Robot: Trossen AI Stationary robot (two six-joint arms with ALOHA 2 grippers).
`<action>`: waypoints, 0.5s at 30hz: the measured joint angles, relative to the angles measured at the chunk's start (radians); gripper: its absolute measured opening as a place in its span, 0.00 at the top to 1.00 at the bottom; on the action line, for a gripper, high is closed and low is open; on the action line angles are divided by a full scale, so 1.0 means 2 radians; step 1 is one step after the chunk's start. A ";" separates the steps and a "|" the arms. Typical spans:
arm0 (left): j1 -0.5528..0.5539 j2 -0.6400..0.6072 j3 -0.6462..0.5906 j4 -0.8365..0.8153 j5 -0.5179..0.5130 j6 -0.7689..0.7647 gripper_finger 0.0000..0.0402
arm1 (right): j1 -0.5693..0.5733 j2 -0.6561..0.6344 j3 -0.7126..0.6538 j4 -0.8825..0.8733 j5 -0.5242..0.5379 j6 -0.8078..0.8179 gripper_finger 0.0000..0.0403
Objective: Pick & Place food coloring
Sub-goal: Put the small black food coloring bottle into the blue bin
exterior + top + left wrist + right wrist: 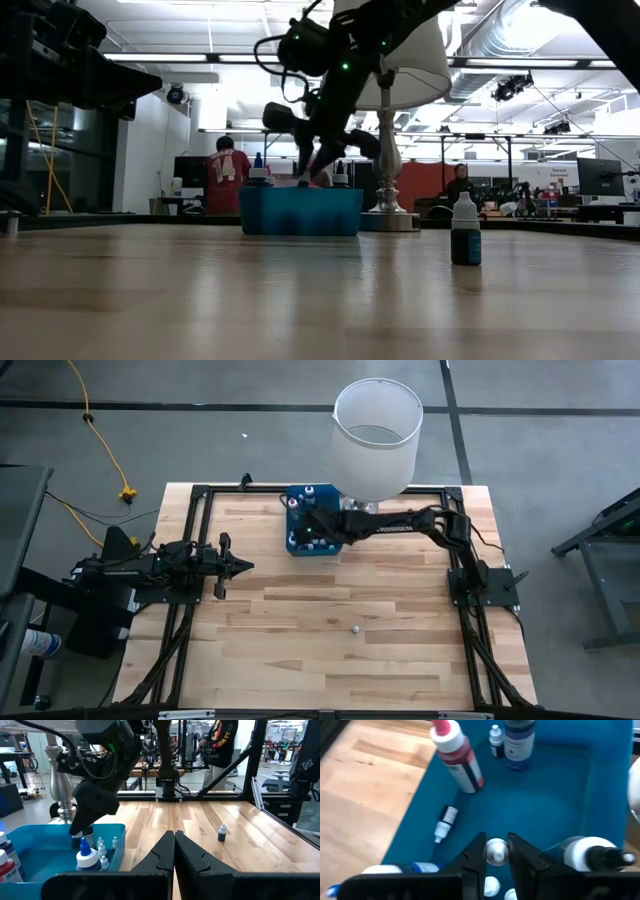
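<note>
The right gripper (496,851) pinches a small white-capped bottle (496,852) inside the blue bin (297,545), at twelve o'clock on the table (330,650). The left gripper (246,567) waits shut at nine o'clock.

High view straight down over the whole table (300,650), low view level across it at tabletop height, wrist views forward, right one close, all sharing the blue bin (297,542).

Grey concrete floor (220,440), yellow cable (100,435), ceiling lights, exposed ducts (500,40)

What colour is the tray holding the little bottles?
Blue tray, clearest in the right wrist view.
</note>
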State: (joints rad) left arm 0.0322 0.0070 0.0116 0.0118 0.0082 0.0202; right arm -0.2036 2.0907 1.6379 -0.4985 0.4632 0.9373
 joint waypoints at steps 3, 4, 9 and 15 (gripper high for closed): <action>0.000 0.000 0.000 0.000 0.000 0.000 1.00 | -0.002 0.000 0.000 -0.010 0.004 0.003 0.85; 0.000 0.000 0.000 0.000 0.000 0.000 1.00 | -0.003 0.000 0.000 -0.011 0.003 0.005 0.85; 0.000 0.000 0.000 0.000 0.000 0.000 1.00 | -0.004 0.003 0.000 -0.022 -0.009 0.023 0.85; 0.000 0.000 0.000 0.000 0.000 0.000 1.00 | -0.004 0.013 0.000 -0.022 -0.027 0.029 0.85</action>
State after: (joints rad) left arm 0.0322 0.0068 0.0116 0.0119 0.0082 0.0204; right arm -0.2119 2.1162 1.6382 -0.5424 0.4083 0.9947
